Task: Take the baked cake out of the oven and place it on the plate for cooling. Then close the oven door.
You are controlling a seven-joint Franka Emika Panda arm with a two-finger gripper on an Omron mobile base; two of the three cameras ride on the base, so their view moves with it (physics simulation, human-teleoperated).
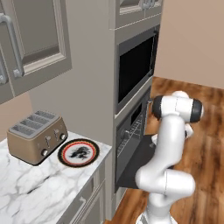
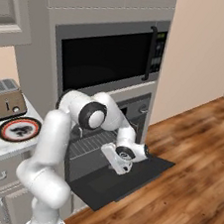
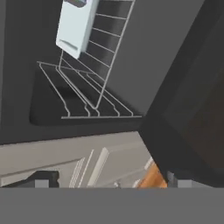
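Oven (image 2: pixel 104 148) open; door (image 2: pixel 125 178) dropped flat, out over the wood floor (image 2: pixel 186 169).

My gripper (image 3: pixel 111 179) hangs over the door just in front of the oven mouth. In the hand view my two fingertips (image 3: pixel 41 179) sit far apart at the bottom corners, jaws spread wide, nothing between them. I hold nothing.

Hand view looks into the dark cavity at a roll. Wire racks (image 3: pixel 94 87) show, one lower and one running up toward the top of the view. A pale blue-white tray (image 3: pixel 76 24) lies on the upper rack. Something dark grey sits at the tray's top edge, cut off by the frame; I cannot tell what it is. Cake: I cannot make it out anywhere in these views.

Plate (image 1: pixel 78 152) sits on the marble counter (image 1: pixel 39 188), left of the oven column, just beside the toaster (image 1: pixel 37 135). Red-orange rim, dark pattern in the centre, nothing on it. It is well apart from my gripper.

Microwave (image 2: pixel 109 56) above the oven, closed.
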